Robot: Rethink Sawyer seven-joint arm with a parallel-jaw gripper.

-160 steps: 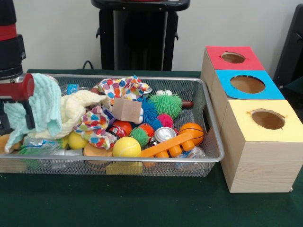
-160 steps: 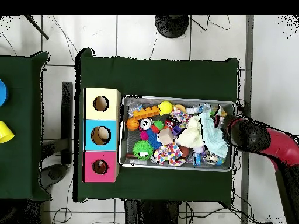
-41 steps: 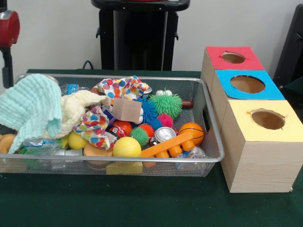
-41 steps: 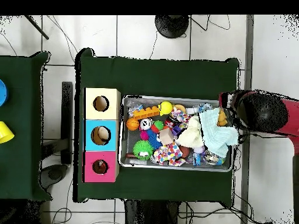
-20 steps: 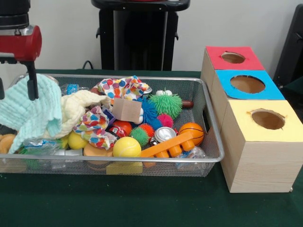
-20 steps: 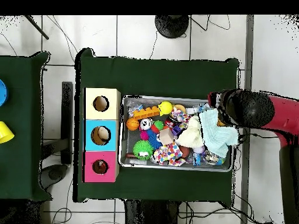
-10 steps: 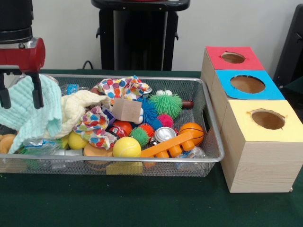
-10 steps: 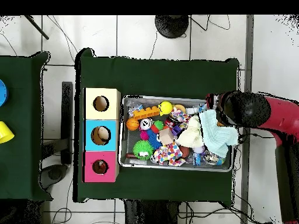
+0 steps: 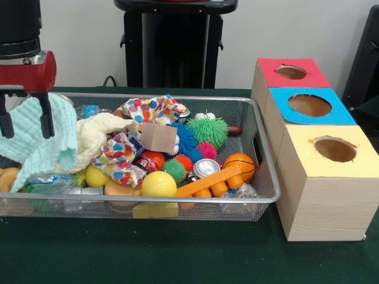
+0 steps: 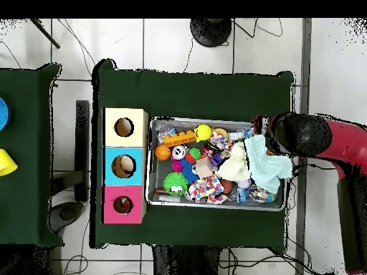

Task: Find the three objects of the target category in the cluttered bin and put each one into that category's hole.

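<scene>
Gripper: fingers spread, holding nothing, poised over mint-green cloth at one end of wire mesh bin. Adjacent: cream cloth, polka-dot fabric. Tan furry toy beneath mint cloth. Red-topped box hole beyond opposite end.

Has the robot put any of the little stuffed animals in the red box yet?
Not that the pictures show. The round hole in the red-topped box looks empty, though its inside is hidden. Right now the gripper hangs open over the mint cloth at one end of the wire basket, holding nothing. Something tan and furry peeks out under that cloth. All three animals seem left to find.
</scene>
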